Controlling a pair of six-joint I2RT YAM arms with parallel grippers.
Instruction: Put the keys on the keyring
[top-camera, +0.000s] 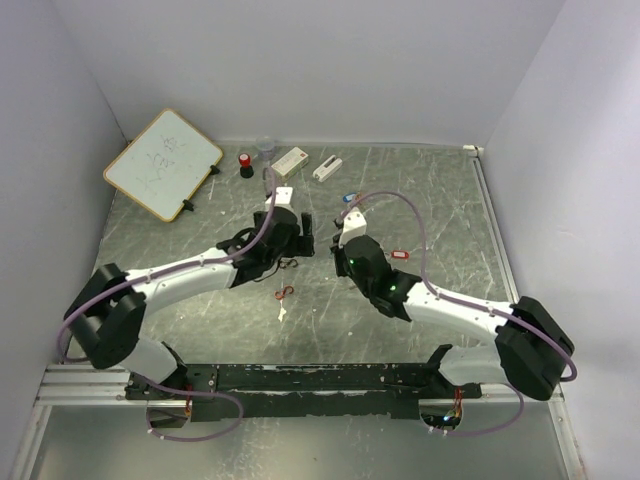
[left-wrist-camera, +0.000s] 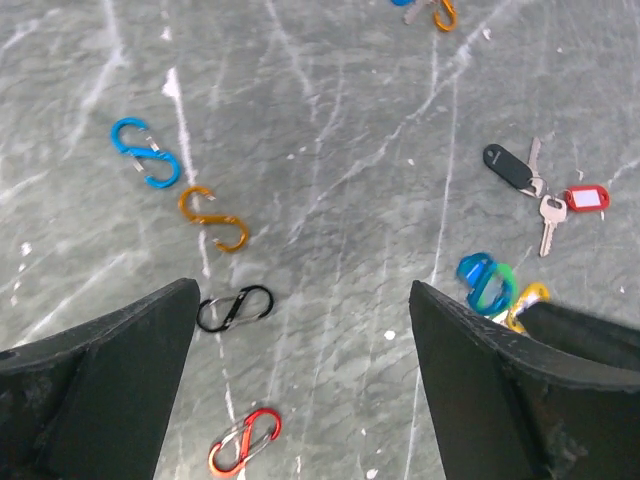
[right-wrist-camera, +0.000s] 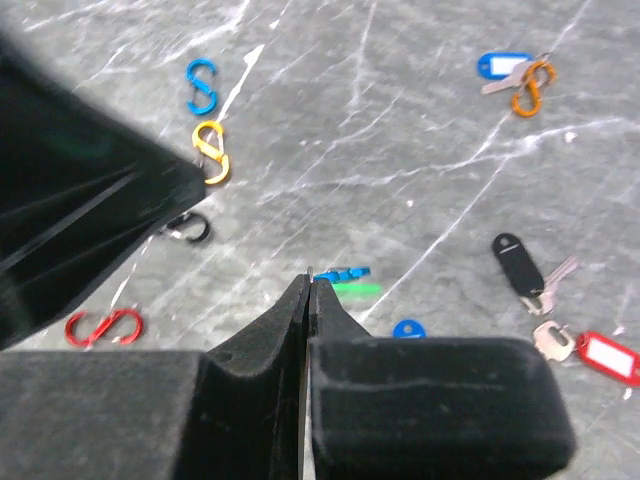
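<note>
My right gripper (right-wrist-camera: 311, 280) is shut on a thin metal edge of a blue S-shaped clip with a green (right-wrist-camera: 357, 289) tag at its tip. That clip also shows in the left wrist view (left-wrist-camera: 490, 285), with a yellow tag on the table beyond it. My left gripper (left-wrist-camera: 302, 288) is open and empty, close beside the right gripper (top-camera: 340, 240) above the table's middle. A black-tagged key (left-wrist-camera: 510, 168) and a red-tagged key (left-wrist-camera: 585, 197) lie together on the table. A blue-tagged key (right-wrist-camera: 505, 66) lies on an orange clip (right-wrist-camera: 527, 88).
S-shaped clips lie on the grey table: blue (left-wrist-camera: 146, 153), orange (left-wrist-camera: 213, 218), black (left-wrist-camera: 234, 307), red (left-wrist-camera: 244, 442). At the back stand a whiteboard (top-camera: 163, 163), a red object (top-camera: 245, 163), a clear cup (top-camera: 266, 148) and two white items (top-camera: 290, 160).
</note>
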